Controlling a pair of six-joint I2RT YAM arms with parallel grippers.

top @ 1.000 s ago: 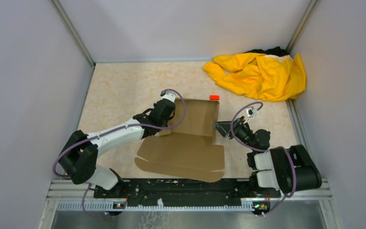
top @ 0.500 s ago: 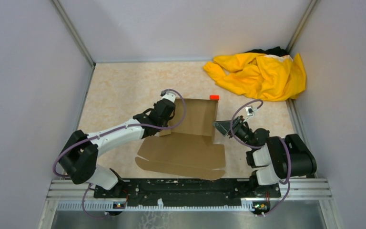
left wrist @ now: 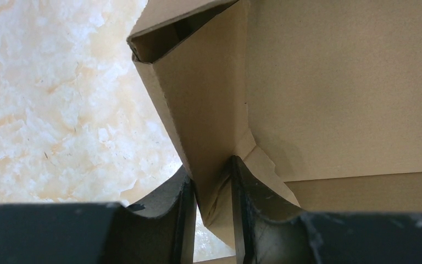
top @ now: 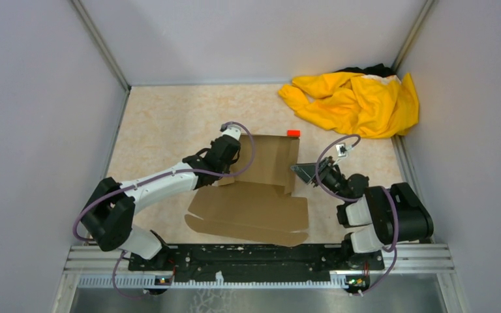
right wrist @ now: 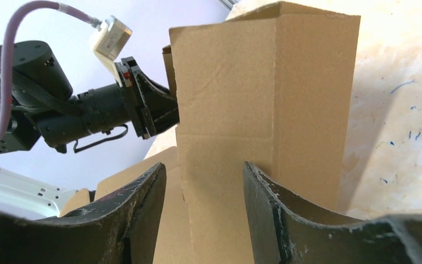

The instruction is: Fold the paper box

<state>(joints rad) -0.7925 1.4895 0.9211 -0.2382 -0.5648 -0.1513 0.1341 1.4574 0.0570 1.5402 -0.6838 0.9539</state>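
Observation:
The paper box (top: pixel 264 160) is brown cardboard at mid-table, its side walls raised and its flat lid panel (top: pixel 248 210) lying toward the arms. My left gripper (top: pixel 229 149) is shut on the box's left wall. In the left wrist view that folded wall (left wrist: pixel 209 126) runs down between the gripper's (left wrist: pixel 210 165) two fingers. My right gripper (top: pixel 302 172) is open at the box's right side. In the right wrist view the upright right wall (right wrist: pixel 264 104) faces the gripper (right wrist: pixel 203 170) just beyond the spread fingertips, and no grip on it shows.
A yellow cloth garment (top: pixel 355 101) is heaped in the back right corner. A tiny red block (top: pixel 293 133) lies just behind the box. Grey walls close in the table on three sides. The left arm (right wrist: pixel 66 115) shows beyond the box in the right wrist view.
The right arm has swung slightly and its gripper has edged toward the box's right wall. The left arm and its grip have not moved.

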